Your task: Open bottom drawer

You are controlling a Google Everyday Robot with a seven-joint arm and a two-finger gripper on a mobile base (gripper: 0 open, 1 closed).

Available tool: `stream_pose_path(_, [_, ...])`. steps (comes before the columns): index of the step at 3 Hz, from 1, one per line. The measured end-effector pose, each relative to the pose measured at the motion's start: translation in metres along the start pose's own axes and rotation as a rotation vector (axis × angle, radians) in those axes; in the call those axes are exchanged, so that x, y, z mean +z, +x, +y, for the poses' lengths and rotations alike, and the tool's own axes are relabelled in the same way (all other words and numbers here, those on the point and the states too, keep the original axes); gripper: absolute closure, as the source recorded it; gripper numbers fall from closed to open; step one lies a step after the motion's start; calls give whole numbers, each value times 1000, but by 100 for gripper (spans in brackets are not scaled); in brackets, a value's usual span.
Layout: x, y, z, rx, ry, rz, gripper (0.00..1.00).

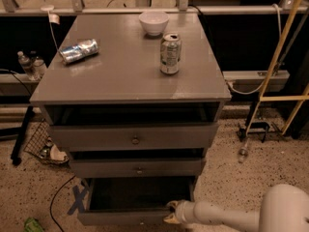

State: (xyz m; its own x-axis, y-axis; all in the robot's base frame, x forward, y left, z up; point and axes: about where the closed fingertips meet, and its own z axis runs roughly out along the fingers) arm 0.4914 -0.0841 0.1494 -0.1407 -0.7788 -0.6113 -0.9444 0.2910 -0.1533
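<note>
Jutting forward, bottom drawer [120, 219]; hand [170, 213] front-right

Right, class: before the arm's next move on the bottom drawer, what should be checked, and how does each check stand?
1. Bottom drawer pulled out, dark inside showing: ok.
2. Gripper at the right end of that drawer's front: ok.
3. Gripper's hold on the front: cannot tell.
4. Upright can away from the cabinet top's edges: ok.
5. Floor ahead of the drawer: cannot tell, out of view below.
</note>
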Motion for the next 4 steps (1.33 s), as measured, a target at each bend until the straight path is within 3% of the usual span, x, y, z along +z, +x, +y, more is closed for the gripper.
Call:
stream_pose_path(1, [-6, -5, -1, 0, 0, 0, 100])
stream_pose_path(2, [-6, -5, -1, 0, 0, 0, 82])
stream_pose_path(3, [-6, -5, -1, 0, 0, 0, 51])
stream_pose_path(4, [-6, -5, -1, 0, 0, 0, 28])
